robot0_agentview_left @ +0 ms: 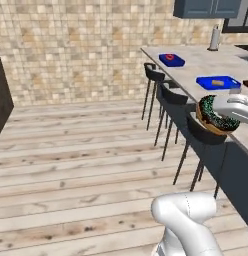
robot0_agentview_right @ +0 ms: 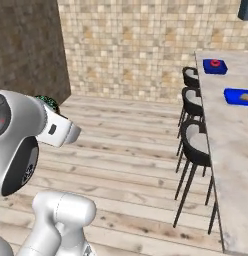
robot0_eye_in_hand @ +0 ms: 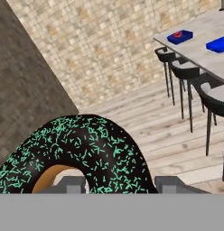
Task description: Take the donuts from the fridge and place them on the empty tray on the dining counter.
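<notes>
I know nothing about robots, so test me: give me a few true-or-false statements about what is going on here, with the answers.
1. The gripper holds a chocolate-iced ring donut with green sprinkles. True.
2. A pink-red iced donut already lies on the far bright-blue tray. True.
3. The black stools stand on carpet. False: on pale wooden planks.
4. The nearer blue tray is bare. False: it carries tan food.
5. The beige marbled counter holds no trays. False: two blue ones.

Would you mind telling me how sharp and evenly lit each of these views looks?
Left base view: flat lighting, the chocolate donut soft-edged. Right base view: even light, crisp stools, no glare. Hand view: the donut looms large, sprinkles sharp, far trays slightly coarse.
</notes>
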You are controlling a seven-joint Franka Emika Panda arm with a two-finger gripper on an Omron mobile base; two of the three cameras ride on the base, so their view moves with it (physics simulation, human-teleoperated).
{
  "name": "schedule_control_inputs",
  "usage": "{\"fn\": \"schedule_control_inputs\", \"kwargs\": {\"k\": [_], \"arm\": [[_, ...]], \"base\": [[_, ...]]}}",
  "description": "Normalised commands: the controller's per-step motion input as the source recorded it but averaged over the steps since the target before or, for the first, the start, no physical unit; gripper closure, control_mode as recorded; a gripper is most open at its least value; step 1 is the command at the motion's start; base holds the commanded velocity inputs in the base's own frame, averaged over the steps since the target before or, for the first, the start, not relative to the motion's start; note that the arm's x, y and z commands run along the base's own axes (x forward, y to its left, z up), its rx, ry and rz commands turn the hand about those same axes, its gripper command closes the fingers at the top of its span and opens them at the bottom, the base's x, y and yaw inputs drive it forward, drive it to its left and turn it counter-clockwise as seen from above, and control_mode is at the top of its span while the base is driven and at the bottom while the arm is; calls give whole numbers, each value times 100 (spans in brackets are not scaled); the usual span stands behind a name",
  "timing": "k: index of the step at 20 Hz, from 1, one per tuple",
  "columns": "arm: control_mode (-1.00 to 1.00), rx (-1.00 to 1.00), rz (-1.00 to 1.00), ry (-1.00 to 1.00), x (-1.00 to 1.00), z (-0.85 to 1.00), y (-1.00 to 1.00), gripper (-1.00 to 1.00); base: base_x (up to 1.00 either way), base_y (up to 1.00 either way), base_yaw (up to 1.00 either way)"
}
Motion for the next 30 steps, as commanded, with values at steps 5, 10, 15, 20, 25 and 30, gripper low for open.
{"fn": "schedule_control_inputs", "kwargs": {"k": [5,10,15,20,25,30], "arm": [[100,0,0,0,0,0,0,100],[100,0,0,0,0,0,0,100],[100,0,0,0,0,0,0,100],[100,0,0,0,0,0,0,100],[100,0,0,0,0,0,0,100],[100,0,0,0,0,0,0,100]], "base": [[100,99,-24],[100,51,-8],[100,3,0],[100,-33,0],[100,-37,0],[100,-40,0]]}}
